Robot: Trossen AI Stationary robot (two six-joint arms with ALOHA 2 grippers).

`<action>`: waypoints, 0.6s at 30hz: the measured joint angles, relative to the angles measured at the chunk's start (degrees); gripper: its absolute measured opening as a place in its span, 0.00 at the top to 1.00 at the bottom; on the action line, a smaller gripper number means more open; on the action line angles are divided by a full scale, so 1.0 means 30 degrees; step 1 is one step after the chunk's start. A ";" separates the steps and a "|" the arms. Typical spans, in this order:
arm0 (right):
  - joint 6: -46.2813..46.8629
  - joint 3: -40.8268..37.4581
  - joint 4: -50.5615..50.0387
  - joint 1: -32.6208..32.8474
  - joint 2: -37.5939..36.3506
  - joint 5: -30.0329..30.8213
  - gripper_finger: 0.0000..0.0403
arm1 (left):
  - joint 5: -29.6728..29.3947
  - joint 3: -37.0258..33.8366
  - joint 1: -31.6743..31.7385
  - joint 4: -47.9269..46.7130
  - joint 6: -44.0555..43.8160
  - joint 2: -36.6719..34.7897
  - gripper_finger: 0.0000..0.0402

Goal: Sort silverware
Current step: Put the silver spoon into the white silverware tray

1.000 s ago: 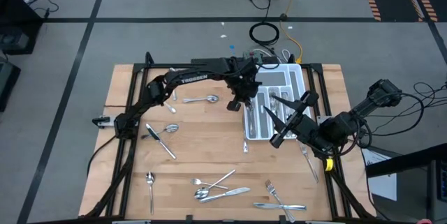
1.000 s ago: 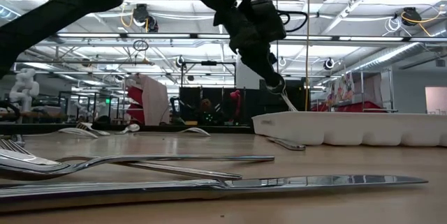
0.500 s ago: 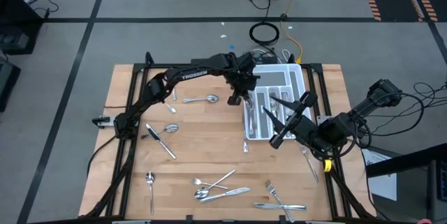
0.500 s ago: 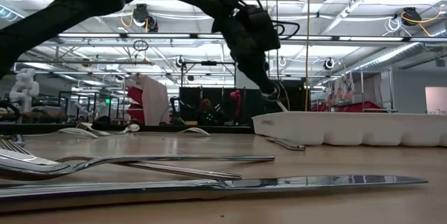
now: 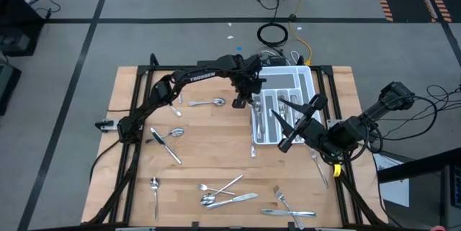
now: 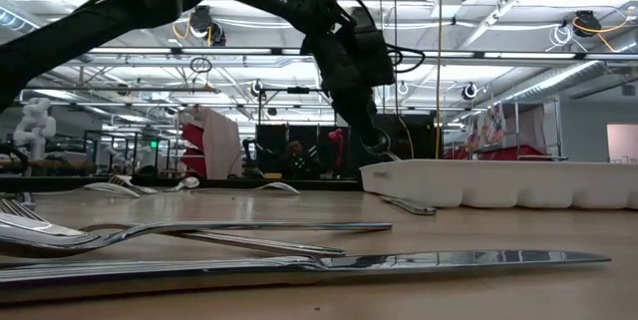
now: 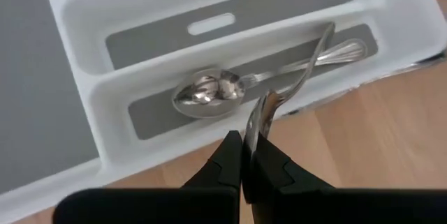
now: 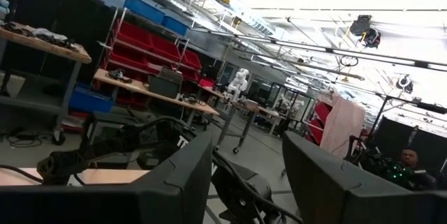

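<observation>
The white tray stands at the table's far right. My left gripper hangs over the tray's left side, shut on a slim silver spoon seen edge-on. The spoon slants down into the tray's left compartment, just above another spoon that lies flat there. In the low view my left gripper dips beside the tray's left wall. My right gripper is raised over the tray's near end, open, with nothing between its fingers. My left gripper pinches the spoon's wider end between its two fingertips. The fingers come from above, slanting down from the table's left. The handle reaches away from the fingers, over the compartment. Whether it touches the tray or the other spoon I cannot tell.
Loose silverware lies on the wood: a spoon left of the tray, a spoon and a knife further left, a spoon near left, a cluster and a fork at the near edge, a fork at the right.
My left gripper has sunk with the spoon and shifted a little toward the table's far edge. In the low view the spoon's free end stood above the tray's rim before; now it is down behind the tray's wall. The gripper stays shut.
</observation>
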 joint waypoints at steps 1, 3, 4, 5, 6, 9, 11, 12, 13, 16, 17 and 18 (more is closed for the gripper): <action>-0.0007 -0.0001 0.0000 0.0000 0.0000 -0.0003 0.59 | -0.0046 0.0183 0.0000 -0.0336 0.0112 0.0021 0.98; 0.0000 0.0001 -0.0002 0.0000 0.0000 0.0018 0.59 | 0.0217 0.0596 -0.0044 -0.1217 0.0505 0.0099 0.98; 0.0000 0.0006 -0.0018 0.0000 0.0000 0.0054 0.59 | 0.0431 0.0859 -0.0129 -0.1804 0.0817 0.0157 0.98; 0.0000 -0.0001 -0.0073 0.0000 0.0000 0.0054 0.59 | 0.0521 0.0916 -0.0207 -0.2018 0.1196 0.0165 0.98; 0.0000 0.0006 -0.0109 0.0000 0.0000 0.0076 0.59 | 0.0500 0.0925 -0.0294 -0.1957 0.1568 0.0066 0.98; 0.0000 -0.0001 -0.0231 0.0000 0.0000 0.0171 0.59 | 0.0388 0.0955 -0.0469 -0.2033 0.2194 -0.0158 0.98; 0.0000 -0.0001 -0.0268 0.0000 0.0000 0.0530 0.59 | 0.0235 0.0956 -0.0633 -0.1655 0.2453 -0.0159 0.98; 0.0000 -0.0001 -0.0290 0.0000 0.0000 0.0594 0.59 | 0.0175 0.0950 -0.0740 -0.1402 0.2653 -0.0147 0.98; 0.0000 -0.0001 -0.0284 0.0000 0.0000 0.0600 0.59 | 0.0178 0.0947 -0.0853 -0.1156 0.2859 -0.0137 0.98; -0.0015 -0.0001 -0.0291 0.0000 0.0000 0.0633 0.59 | 0.0176 0.0955 -0.1060 -0.0493 0.3275 -0.0154 0.98; -0.0015 -0.0001 -0.0286 0.0000 0.0000 0.0745 0.59 | 0.0171 0.0955 -0.1081 -0.0345 0.3356 -0.0159 0.98; -0.0007 -0.0001 -0.0291 0.0000 0.0000 0.0911 0.59 | 0.0104 0.0955 -0.1122 -0.0297 0.3407 -0.0159 0.98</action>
